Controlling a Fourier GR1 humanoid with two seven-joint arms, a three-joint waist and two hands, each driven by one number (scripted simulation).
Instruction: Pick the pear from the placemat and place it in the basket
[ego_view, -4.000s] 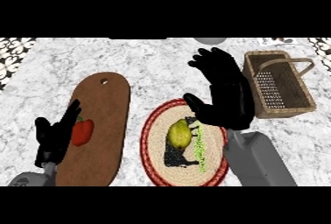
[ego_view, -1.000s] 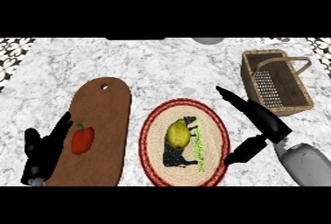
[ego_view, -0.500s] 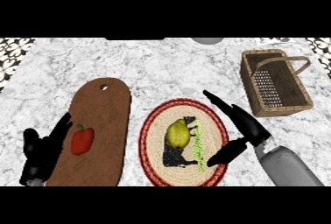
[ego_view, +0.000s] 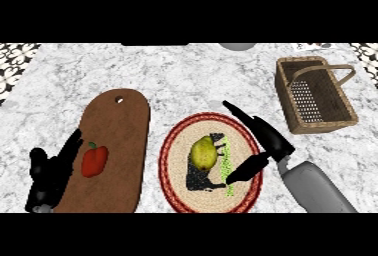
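I have the pear (ego_view: 204, 152) lying at the middle of the round placemat (ego_view: 177, 145), low in the centre of the frame, and nothing holds it. My right hand (ego_view: 260, 145) sits open at the mat's right edge, fingers straight toward the upper left, thumb pointing down-left near the pear but apart from it. The basket (ego_view: 316, 95) waits at the upper right, well apart. My left hand (ego_view: 52, 172) rests open at the lower left beside the cutting board (ego_view: 111, 150) with its red pepper (ego_view: 94, 161). My worry: if I close from the side, the fingers could nudge the rounded pear so it rolls left off the mat, or I pinch the mat's edge instead.
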